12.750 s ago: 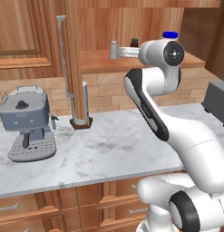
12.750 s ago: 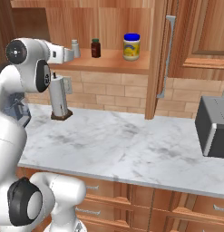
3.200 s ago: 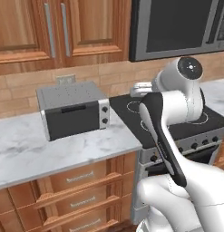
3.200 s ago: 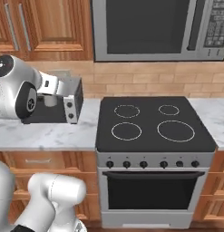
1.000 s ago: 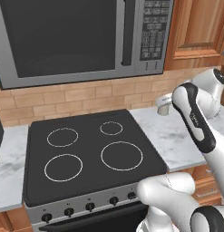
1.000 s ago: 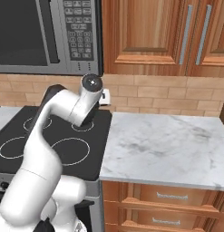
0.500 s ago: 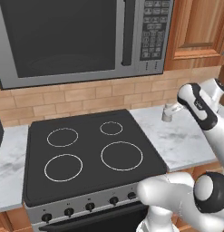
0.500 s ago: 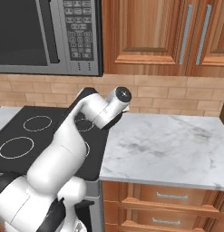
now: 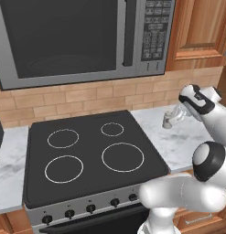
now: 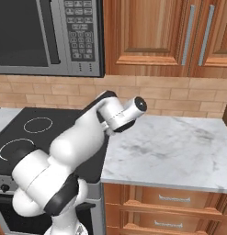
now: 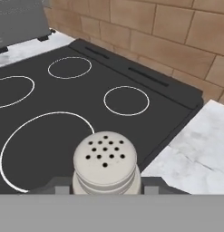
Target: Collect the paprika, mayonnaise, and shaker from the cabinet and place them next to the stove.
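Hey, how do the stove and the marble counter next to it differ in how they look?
The stove is black glass marked with white ring burners; the counter is pale veined marble, unmarked. The stove has a steel front with dark knobs; the counter sits over wooden drawers. Both are flat, level surfaces backed by the same brick wall.

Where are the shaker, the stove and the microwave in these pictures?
shaker (image 11: 105, 158), hand view, on its holed cap.
stove (image 9: 87, 155), left base view, on the black glass between burners.
microwave (image 9: 64, 39), left base view, on its dark door.
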### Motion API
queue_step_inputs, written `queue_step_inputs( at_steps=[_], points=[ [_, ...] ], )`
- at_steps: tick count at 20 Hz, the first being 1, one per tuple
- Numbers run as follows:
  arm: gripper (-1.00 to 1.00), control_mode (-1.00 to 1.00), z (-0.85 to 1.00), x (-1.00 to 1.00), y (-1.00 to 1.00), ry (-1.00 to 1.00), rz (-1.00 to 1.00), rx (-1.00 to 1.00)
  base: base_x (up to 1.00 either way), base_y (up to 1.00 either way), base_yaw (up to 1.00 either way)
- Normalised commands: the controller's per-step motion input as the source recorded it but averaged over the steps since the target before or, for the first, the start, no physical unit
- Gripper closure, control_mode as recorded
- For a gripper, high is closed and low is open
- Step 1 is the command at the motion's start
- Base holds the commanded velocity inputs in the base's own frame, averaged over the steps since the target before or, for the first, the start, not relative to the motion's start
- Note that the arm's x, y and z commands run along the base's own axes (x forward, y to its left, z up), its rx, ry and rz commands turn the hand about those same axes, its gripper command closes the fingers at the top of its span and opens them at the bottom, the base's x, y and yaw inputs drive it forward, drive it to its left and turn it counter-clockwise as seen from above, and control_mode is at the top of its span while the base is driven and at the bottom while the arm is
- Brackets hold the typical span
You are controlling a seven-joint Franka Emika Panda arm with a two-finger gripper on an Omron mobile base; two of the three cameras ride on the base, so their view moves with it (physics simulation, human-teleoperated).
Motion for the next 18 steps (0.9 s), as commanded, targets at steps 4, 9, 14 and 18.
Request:
queue_step_inputs(
  at_steps=[4,9,14,18],
  points=[
    [1.0,-1.0,-0.32,0.46,-0.13,0.0,0.19,0.0,0.0,0.0,0.0],
    [1.0,-1.0,-0.28,0.55,-0.06,0.0,0.16,0.0,0.0,0.0,0.0],
    [1.0,-1.0,-0.29,0.43,-0.09,-0.01,0.11,0.0,0.0,0.0,0.0],
    [1.0,-1.0,-0.3,0.32,-0.06,-0.01,0.05,0.0,0.0,0.0,0.0]
  ],
)
